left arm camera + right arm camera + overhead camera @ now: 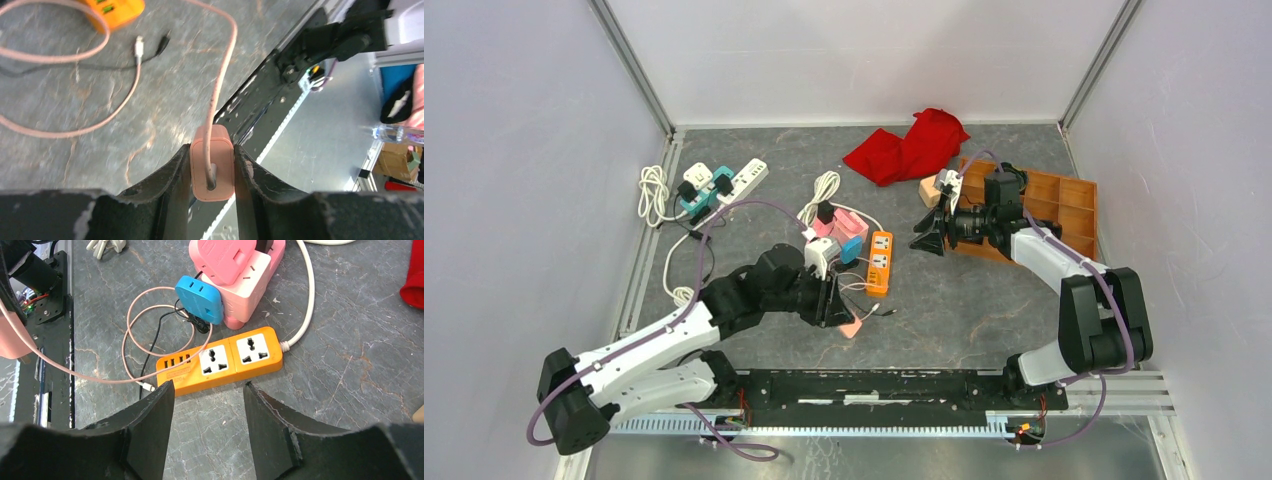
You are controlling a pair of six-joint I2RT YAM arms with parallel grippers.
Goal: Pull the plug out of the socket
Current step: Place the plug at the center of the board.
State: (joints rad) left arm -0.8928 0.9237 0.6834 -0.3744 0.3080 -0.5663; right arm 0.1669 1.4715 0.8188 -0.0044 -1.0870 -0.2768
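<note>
My left gripper [212, 155] is shut on a pink plug [212, 170], a small USB charger block with a pink cable [222, 70] running from it. In the top view the plug [851, 328] hangs at the left gripper [842, 318], clear of the orange socket strip [879, 262]. The orange strip [220, 361] lies on the table with both sockets empty. My right gripper [207, 390] is open and empty, hovering; in the top view this gripper [927, 240] is right of the strip.
A pink power block [245, 270] with a blue adapter [200, 299] sits left of the orange strip. A white strip [724, 185] with plugs lies far left. A red cloth [909, 145] is at the back and a wooden tray [1064, 205] is at the right. The black rail [874, 385] runs along the near edge.
</note>
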